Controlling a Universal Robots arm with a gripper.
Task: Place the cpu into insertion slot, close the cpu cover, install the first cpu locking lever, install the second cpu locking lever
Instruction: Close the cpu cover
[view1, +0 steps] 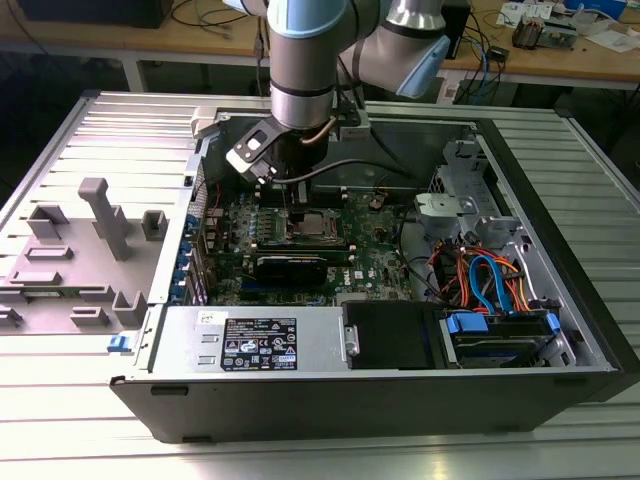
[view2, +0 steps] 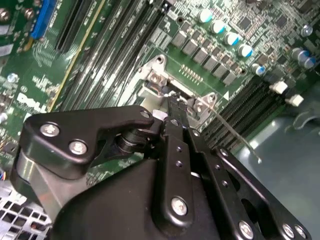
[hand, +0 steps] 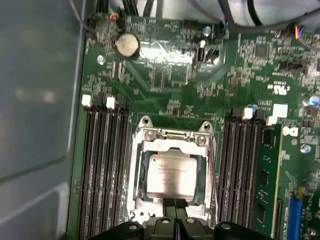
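Note:
The cpu, with its dull silver top, lies flat in the insertion slot on the green board. The shiny cpu cover lies down over it, and the chip shows through the cover's window. My gripper is shut, its two black fingers pressed together with nothing between them, tips at the cover's edge. In the second wrist view the gripper stands at a socket corner beside a thin metal locking lever that sticks out free. In the exterior view the gripper hangs just over the cpu.
Long black memory slots flank the socket on both sides. A coin battery sits farther along the board. A black card, the power supply, bundled cables and the case walls surround the spot. A grey fixture lies outside.

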